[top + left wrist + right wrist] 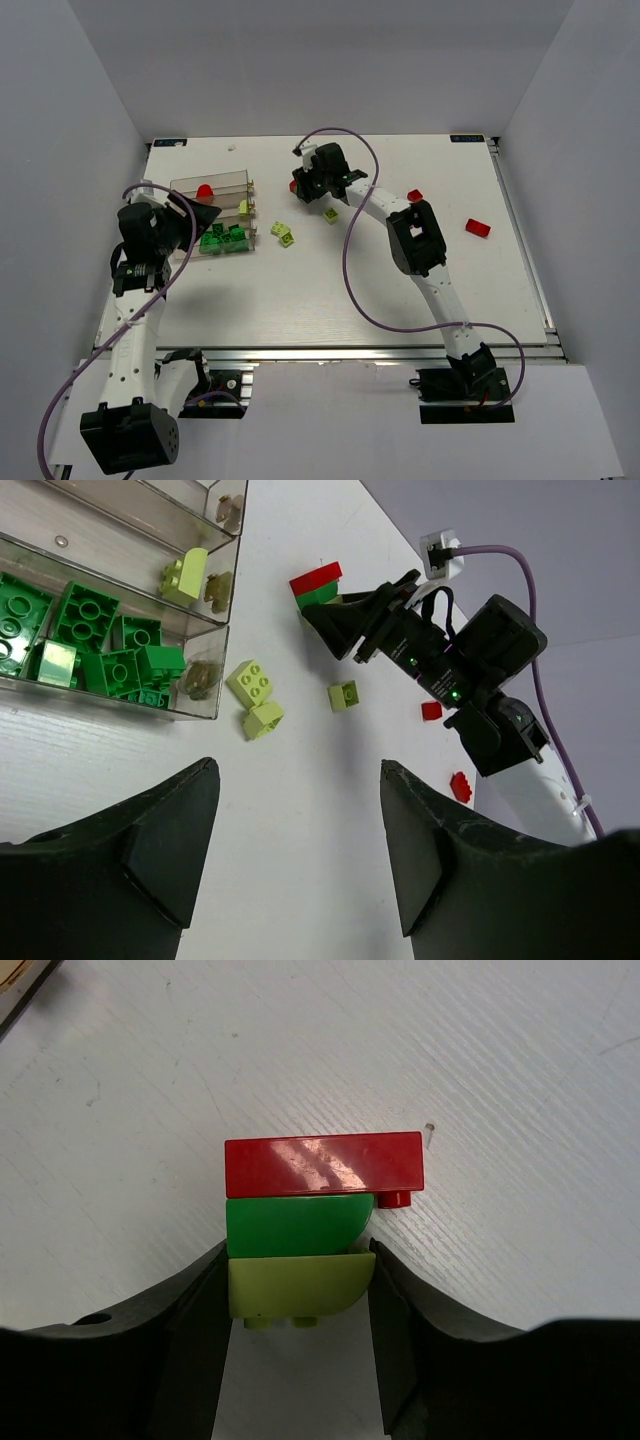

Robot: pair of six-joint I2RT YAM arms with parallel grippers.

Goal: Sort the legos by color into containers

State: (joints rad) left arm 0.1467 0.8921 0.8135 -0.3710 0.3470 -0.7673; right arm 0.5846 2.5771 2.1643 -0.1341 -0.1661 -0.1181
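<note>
Closest to me, my left gripper (297, 775) hangs spread and empty beside the tray (228, 182), whose near compartment holds green bricks (85, 615). Just right of the tray lie two loose lime bricks (255, 695). Farther out, my right gripper (297, 1260) pinches the lime end of a three-brick stack (300, 1222) on the table (500, 1060). The red bar sits farthest from the jaws, its long axis crossing the gap. The tray lies near, to that gripper's left, so I judge the right arm better placed.

Bright, even overhead light, soft shadows, sharp focus
</note>
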